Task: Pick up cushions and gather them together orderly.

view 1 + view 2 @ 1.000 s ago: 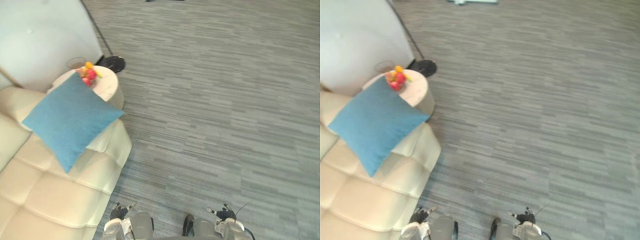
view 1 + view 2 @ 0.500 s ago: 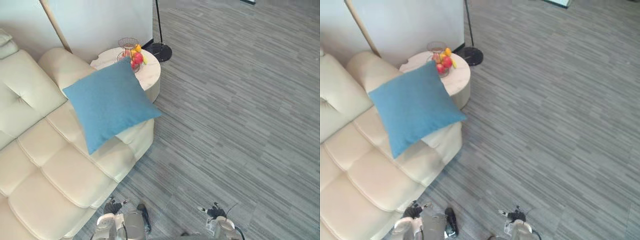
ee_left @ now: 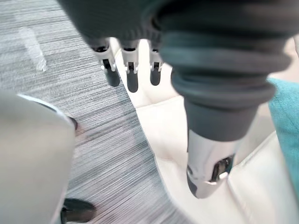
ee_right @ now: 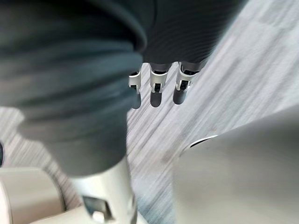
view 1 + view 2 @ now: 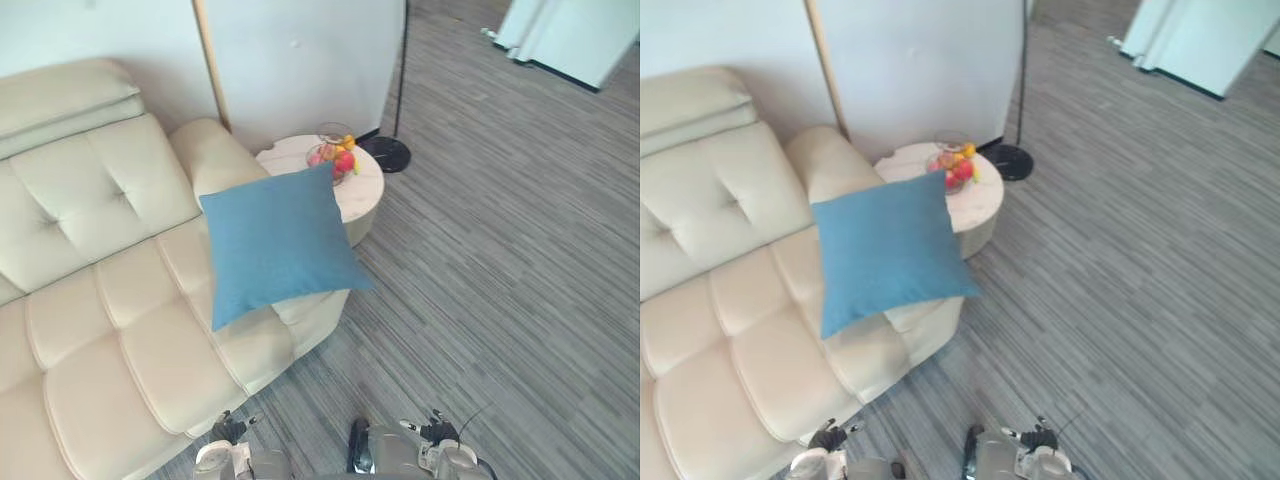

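A blue square cushion (image 5: 278, 242) leans tilted on the right end of the cream sofa (image 5: 90, 300), its lower corner hanging past the seat edge; a strip of it shows in the left wrist view as the blue cushion (image 3: 286, 121). My left hand (image 5: 226, 432) hangs low beside the sofa's front, far below the cushion. Its fingers (image 3: 132, 74) are straight and hold nothing. At the bottom edge my right hand (image 5: 440, 434) hangs over the carpet, and its fingers (image 4: 156, 88) are straight and empty too.
A round white side table (image 5: 352, 190) with a fruit bowl (image 5: 334, 160) stands just behind the cushion. A floor lamp's black base (image 5: 386, 152) and thin pole sit beyond it, by the white wall. Grey striped carpet (image 5: 500, 270) spreads to the right.
The camera has swung left, so the sofa, cushion and side table now sit nearer the middle and more of the sofa back shows. Both hands still hang low and empty.
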Controlling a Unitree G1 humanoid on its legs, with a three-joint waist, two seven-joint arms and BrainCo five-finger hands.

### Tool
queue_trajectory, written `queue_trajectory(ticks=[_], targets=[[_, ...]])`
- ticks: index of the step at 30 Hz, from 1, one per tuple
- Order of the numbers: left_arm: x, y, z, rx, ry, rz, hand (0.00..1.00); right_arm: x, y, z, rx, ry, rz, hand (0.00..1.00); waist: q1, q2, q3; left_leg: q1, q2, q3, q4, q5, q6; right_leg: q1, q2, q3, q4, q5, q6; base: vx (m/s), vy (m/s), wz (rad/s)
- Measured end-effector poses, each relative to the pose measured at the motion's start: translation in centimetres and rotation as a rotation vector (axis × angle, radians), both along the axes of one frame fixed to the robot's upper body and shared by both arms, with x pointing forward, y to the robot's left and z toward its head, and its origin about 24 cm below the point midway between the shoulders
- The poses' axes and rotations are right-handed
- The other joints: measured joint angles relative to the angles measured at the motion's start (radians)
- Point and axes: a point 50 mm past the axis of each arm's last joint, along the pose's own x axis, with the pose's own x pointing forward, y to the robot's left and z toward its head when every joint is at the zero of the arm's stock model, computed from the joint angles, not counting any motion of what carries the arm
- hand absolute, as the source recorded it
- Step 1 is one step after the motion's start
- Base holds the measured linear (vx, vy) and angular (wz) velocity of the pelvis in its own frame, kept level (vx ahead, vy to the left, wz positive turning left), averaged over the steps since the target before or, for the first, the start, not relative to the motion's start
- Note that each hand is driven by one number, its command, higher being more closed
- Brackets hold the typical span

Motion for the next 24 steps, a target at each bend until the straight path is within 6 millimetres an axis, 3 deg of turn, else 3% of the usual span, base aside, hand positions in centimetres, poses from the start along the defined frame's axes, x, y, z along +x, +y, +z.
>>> queue_trajectory(ticks=[1, 3, 5, 8, 10, 11, 12, 14, 17, 22, 24], targets=[[-0.1, -0.2, -0.1, -0.009, 0.001, 0.008, 0.0, 0.3, -0.3, 0.2, -0.006, -0.015, -0.005, 0.0, -0.002, 0.025, 0.004, -0.002, 0.029, 0.002, 0.024, -0.002, -0.005, 0.027, 0.015, -0.029, -0.005, -0.017, -0.011, 0.3, -0.286, 0.55], [-0.2, -0.4, -0.1, -0.017, 0.003, 0.026, 0.0, 0.1, -0.3, 0.2, -0.005, -0.017, -0.015, 0.0, -0.001, 0.024, 0.008, -0.01, 0.063, 0.039, 0.086, -0.002, -0.006, 0.071, 0.03, -0.056, -0.025, -0.031, -0.022, 0.19, -0.187, 0.4], [-0.1, -0.3, 0.0, -0.009, -0.005, 0.012, 0.0, -0.1, -0.2, 0.1, -0.002, -0.013, -0.018, 0.0, 0.0, 0.025, 0.007, -0.058, 0.128, 0.141, 0.23, -0.009, -0.015, 0.133, 0.039, -0.102, -0.057, -0.046, -0.037, 0.17, -0.154, 0.4], [0.3, -0.2, 0.2, -0.003, -0.02, 0.009, 0.0, 0.0, 0.0, 0.1, 0.004, -0.016, -0.02, 0.0, 0.003, 0.02, 0.008, -0.107, 0.175, 0.238, 0.229, -0.007, -0.008, 0.152, 0.018, -0.131, -0.077, -0.048, -0.036, 0.08, -0.021, 0.38], [0.3, -0.2, 0.2, -0.002, -0.021, 0.01, 0.0, 0.0, -0.1, 0.2, 0.004, -0.018, -0.029, 0.0, 0.003, 0.02, 0.008, -0.106, 0.173, 0.242, 0.137, 0.039, 0.005, 0.152, -0.002, -0.136, -0.066, -0.055, -0.021, 0.04, 0.101, 0.22], [0.3, -0.1, 0.2, 0.0, -0.019, 0.008, 0.0, -0.1, 0.0, 0.1, 0.007, -0.015, -0.033, 0.0, 0.004, 0.016, 0.005, -0.095, 0.155, 0.223, 0.079, 0.08, -0.047, 0.148, -0.018, -0.135, -0.047, -0.062, 0.001, 0.06, 0.19, 0.26], [0.4, 0.1, 0.2, 0.009, -0.019, 0.001, 0.0, 0.0, 0.0, 0.1, 0.007, -0.016, -0.033, 0.0, 0.003, 0.014, -0.003, -0.084, 0.139, 0.216, 0.063, 0.085, -0.051, 0.149, -0.023, -0.128, -0.054, -0.06, 0.015, 0.05, 0.17, 0.22], [0.5, 0.5, 0.4, 0.032, -0.019, -0.036, 0.0, 0.0, 0.7, 0.0, 0.023, -0.014, -0.034, 0.0, 0.01, -0.009, -0.006, -0.087, 0.115, 0.217, 0.049, 0.086, -0.049, 0.153, -0.04, -0.129, -0.077, -0.04, 0.036, 0.04, 0.146, 0.13], [0.3, 0.8, 0.3, 0.038, -0.011, -0.038, 0.0, 0.0, 1.1, 0.0, 0.031, -0.013, -0.032, 0.0, 0.007, -0.019, -0.013, -0.073, 0.082, 0.215, 0.01, 0.101, -0.027, 0.168, -0.059, -0.132, -0.105, -0.022, 0.052, 0.03, 0.141, 0.11], [0.3, 0.6, 0.3, 0.029, -0.018, -0.033, 0.0, 1.0, 0.6, 0.7, 0.006, -0.063, -0.028, 0.0, 0.004, -0.005, -0.017, -0.05, 0.031, 0.198, -0.088, 0.157, -0.009, 0.191, -0.081, -0.153, -0.175, 0.021, 0.067, -0.02, 0.055, 0.15], [0.3, 0.9, 0.6, 0.02, -0.049, 0.016, 0.0, 3.0, -0.5, 2.5, -0.048, -0.181, -0.038, 0.0, 0.003, -0.005, -0.016, -0.05, 0.021, 0.181, -0.129, 0.183, -0.014, 0.191, -0.077, -0.166, -0.196, 0.037, 0.062, -0.05, 0.004, 0.17]])
